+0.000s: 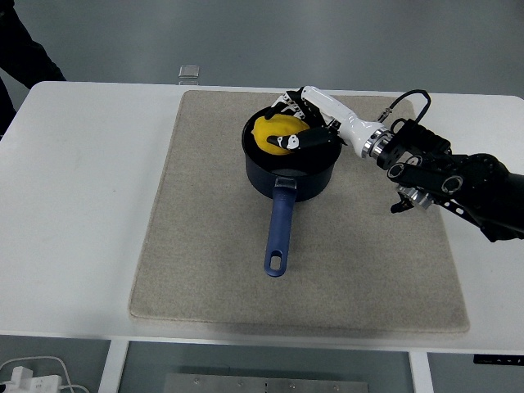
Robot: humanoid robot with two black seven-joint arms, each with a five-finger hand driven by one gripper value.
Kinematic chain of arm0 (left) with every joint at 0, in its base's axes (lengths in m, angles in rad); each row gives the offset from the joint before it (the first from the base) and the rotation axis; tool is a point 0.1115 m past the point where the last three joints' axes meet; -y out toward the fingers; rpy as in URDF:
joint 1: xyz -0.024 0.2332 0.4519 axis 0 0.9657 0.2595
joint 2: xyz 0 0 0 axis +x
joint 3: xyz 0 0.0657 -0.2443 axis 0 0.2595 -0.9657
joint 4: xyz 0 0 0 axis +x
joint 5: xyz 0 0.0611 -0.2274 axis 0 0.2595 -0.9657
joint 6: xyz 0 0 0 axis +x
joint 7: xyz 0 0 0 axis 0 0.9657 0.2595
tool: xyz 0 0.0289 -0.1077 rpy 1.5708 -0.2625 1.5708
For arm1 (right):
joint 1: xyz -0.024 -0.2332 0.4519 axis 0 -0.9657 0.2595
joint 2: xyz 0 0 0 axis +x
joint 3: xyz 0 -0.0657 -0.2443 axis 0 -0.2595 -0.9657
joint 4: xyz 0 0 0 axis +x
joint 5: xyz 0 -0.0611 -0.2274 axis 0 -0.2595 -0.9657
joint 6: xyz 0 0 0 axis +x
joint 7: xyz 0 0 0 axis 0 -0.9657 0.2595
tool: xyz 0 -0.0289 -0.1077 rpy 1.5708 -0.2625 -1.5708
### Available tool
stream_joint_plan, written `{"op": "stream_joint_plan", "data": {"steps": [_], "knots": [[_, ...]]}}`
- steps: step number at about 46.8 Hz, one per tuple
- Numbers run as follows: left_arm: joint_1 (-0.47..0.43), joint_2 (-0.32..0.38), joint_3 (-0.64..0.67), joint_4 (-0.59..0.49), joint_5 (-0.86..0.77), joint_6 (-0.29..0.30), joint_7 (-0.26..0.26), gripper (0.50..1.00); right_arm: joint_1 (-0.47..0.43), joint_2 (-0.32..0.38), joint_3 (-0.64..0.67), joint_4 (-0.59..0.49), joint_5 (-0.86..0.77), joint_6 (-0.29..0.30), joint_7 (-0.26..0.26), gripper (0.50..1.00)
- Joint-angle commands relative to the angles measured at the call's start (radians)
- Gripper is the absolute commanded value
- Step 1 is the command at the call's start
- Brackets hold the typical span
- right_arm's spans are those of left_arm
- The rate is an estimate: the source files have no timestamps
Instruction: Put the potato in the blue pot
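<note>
Potato (273,133) partly covered by right hand (301,124) fingers (304,141), pot (291,160) floor mostly hidden, right arm cut off at right edge, small clear object (189,74) at far tabletop (74,196) edge unidentifiable

Yellow potato (273,131) — dark blue pot (291,174) (matching blue handle) — beige mat (205,237), white table (82,205).

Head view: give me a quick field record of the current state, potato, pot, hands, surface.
potato: yellow, lowered inside the pot's rim, at its far-left side
pot: blue pot, upright on the mat, handle pointing toward the near edge
right robot hand: fingers wrapped around the potato, not yet released
left robot hand: not in view
surface: beige mat on white table
task status: potato in pot, grasp still closed
</note>
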Motion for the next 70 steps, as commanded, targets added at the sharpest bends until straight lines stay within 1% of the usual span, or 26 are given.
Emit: {"op": "stream_joint_plan", "data": {"steps": [1,2,6,8,13,15,20,36,41,44,48,54,58,61,66,70], "knots": [[0.000,0.000,0.000,0.001,0.000,0.000,0.000,0.996,0.001,0.002,0.000,0.000,0.002,-0.002,0.000,0.633],[0.000,0.000,0.000,0.001,0.000,0.000,0.000,0.996,0.001,0.002,0.000,0.002,0.002,-0.001,0.000,0.654],[0.000,0.000,0.000,0.001,0.000,0.000,0.000,0.996,0.001,0.004,0.002,0.002,0.003,-0.005,0.000,0.703],[0.000,0.000,0.002,0.001,0.000,0.000,0.000,0.996,0.001,0.004,0.002,0.002,0.005,-0.005,0.000,0.748],[0.000,0.000,0.000,0.001,0.000,0.000,0.000,0.996,0.001,0.004,0.002,0.003,0.006,-0.011,0.000,0.815],[0.000,0.000,0.000,0.001,0.000,0.000,0.000,0.996,0.001,0.004,0.002,0.005,0.008,-0.011,0.000,0.860],[0.000,0.000,0.000,0.001,0.000,0.000,0.000,0.996,0.004,0.001,0.043,0.013,0.011,-0.011,0.000,0.905],[0.000,0.000,0.000,0.001,0.000,0.000,0.000,0.996,0.009,-0.021,0.097,0.016,0.017,-0.012,0.000,0.924],[0.000,0.000,0.000,0.001,0.000,0.000,0.000,0.996,0.001,-0.052,0.140,0.016,0.052,-0.008,0.000,0.926],[0.000,0.000,0.000,0.001,0.000,0.000,0.000,0.996,-0.003,-0.062,0.175,0.016,0.086,-0.006,-0.031,0.926],[0.000,0.000,0.000,0.001,0.000,0.000,0.000,0.996,-0.034,-0.087,0.233,0.014,0.111,-0.006,-0.077,0.926],[0.001,0.000,0.000,0.001,0.000,0.000,0.000,0.996,-0.083,-0.118,0.350,0.014,0.112,-0.002,-0.115,0.928],[0.001,0.000,0.000,0.001,0.000,0.000,0.000,0.996,-0.129,-0.134,0.437,0.013,0.115,-0.003,-0.167,0.928],[0.001,0.000,0.000,0.000,0.000,0.000,0.000,0.996,-0.163,-0.134,0.509,0.013,0.141,-0.003,-0.198,0.926],[0.001,0.000,0.000,-0.002,0.000,0.000,0.000,0.996,-0.212,-0.134,0.620,0.011,0.206,0.003,-0.229,0.926],[0.001,0.000,0.000,0.000,0.000,0.000,0.000,0.996,-0.241,-0.136,0.694,0.003,0.258,0.014,-0.281,0.926]]}}
